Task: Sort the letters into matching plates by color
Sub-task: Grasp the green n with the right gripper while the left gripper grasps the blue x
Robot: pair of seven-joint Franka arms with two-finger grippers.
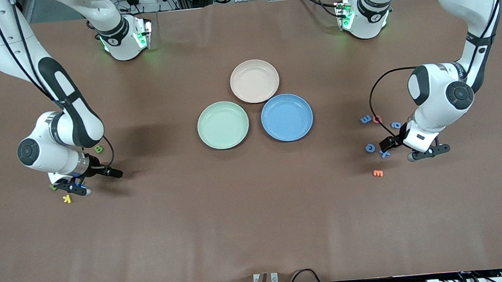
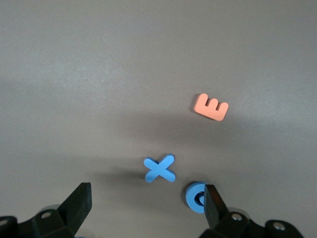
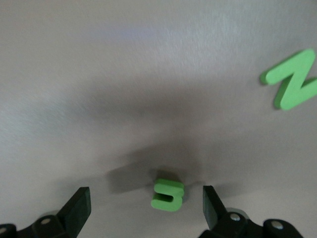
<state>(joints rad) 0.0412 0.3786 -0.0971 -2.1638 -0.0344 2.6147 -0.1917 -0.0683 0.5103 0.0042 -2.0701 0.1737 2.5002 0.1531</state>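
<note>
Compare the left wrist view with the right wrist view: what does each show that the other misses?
Only the left wrist view shows the blue X, an orange E and a blue ring-shaped letter beside one finger. Only the right wrist view shows the small green letter between the fingers, and a green N. Both show open fingers over brown table, holding nothing.

The round blue foam letter (image 2: pixel 195 197) is partly hidden by a finger of the left claw (image 2: pixel 147 206). The flat green foam N (image 3: pixel 292 84) is cut off by the picture's edge. A small green piece (image 1: pixel 52 187) peeks out from under the right arm, too hidden to read.
</note>
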